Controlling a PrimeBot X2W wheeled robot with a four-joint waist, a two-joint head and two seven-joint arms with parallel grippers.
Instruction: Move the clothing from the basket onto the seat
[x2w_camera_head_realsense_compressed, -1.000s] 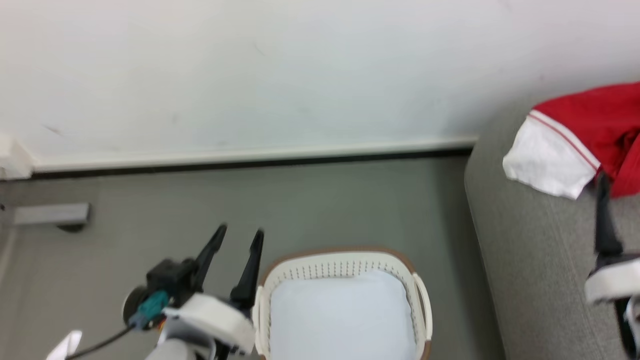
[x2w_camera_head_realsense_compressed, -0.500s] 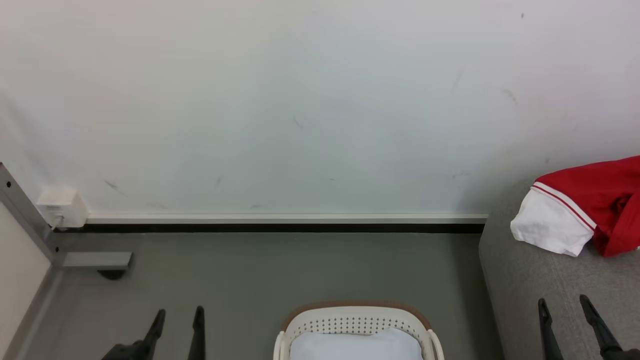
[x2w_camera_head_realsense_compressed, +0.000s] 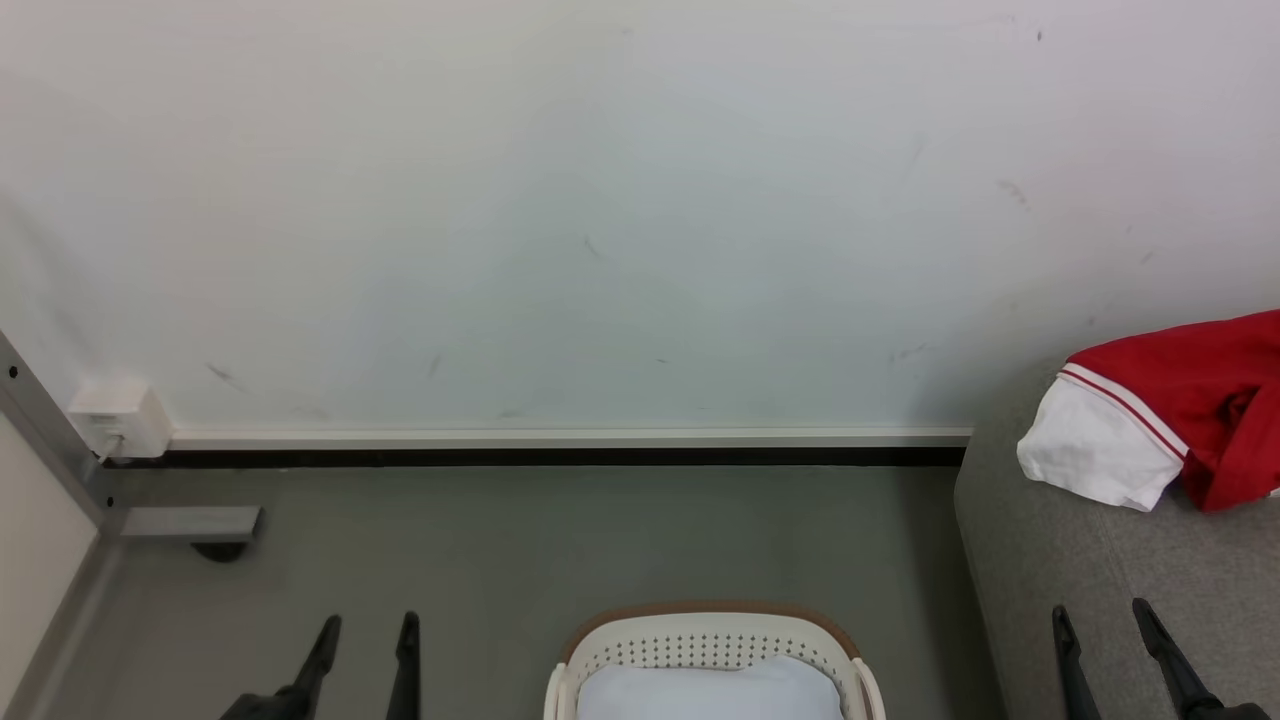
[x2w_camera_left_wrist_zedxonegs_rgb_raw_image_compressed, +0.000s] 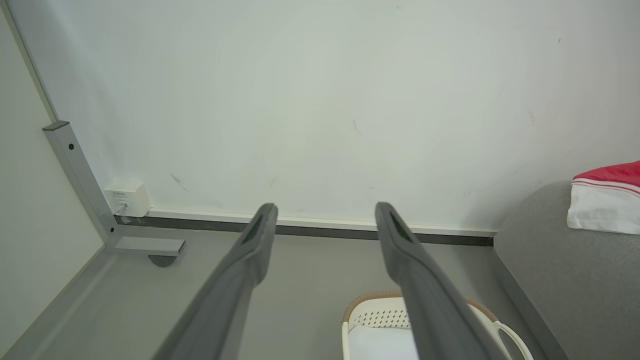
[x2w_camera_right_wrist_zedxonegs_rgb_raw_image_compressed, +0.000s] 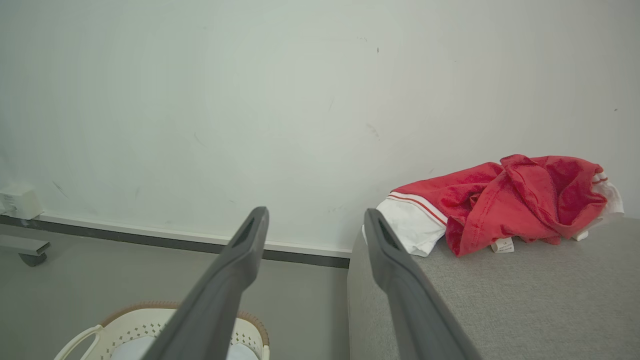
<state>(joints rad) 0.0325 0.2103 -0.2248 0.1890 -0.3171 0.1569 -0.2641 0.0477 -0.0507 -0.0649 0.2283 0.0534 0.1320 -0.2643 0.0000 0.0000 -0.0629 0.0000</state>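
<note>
Basket: the basket (x2w_camera_head_realsense_compressed: 705, 622) stands on the grey floor (x2w_camera_head_realsense_compressed: 600, 540) between the 2 grippers, just right of the left gripper (x2w_camera_head_realsense_compressed: 369, 622). It has a white perforated wall, a brown rim band and side handles.
Basket contents: a plain white liner (x2w_camera_head_realsense_compressed: 710, 695) lies inside. The head view cuts off the near part of the basket.
Clothing: the red and white clothing (x2w_camera_right_wrist_zedxonegs_rgb_raw_image_compressed: 505, 200) lies bunched in 1 heap on the seat (x2w_camera_head_realsense_compressed: 1050, 560), ahead and to the right of the right gripper (x2w_camera_head_realsense_compressed: 1099, 610) and well apart from it. A white sleeve with red trim lies on the side nearest that gripper, and a small white label shows at the heap's near edge.
Seat: grey upholstery with a rounded edge, right of the basket and beneath the right gripper.
Left gripper: the 2 dark fingers are spread wide with nothing between them. They are over the floor and point toward the wall (x2w_camera_head_realsense_compressed: 600, 200).
Right gripper: the fingers are spread wide and empty, over the seat's near part, also pointing toward the wall.
Ahead-left of left gripper: a grey metal frame (x2w_camera_left_wrist_zedxonegs_rgb_raw_image_compressed: 80, 175) with a caster foot, and a white box (x2w_camera_left_wrist_zedxonegs_rgb_raw_image_compressed: 127, 196) at the wall's base.
</note>
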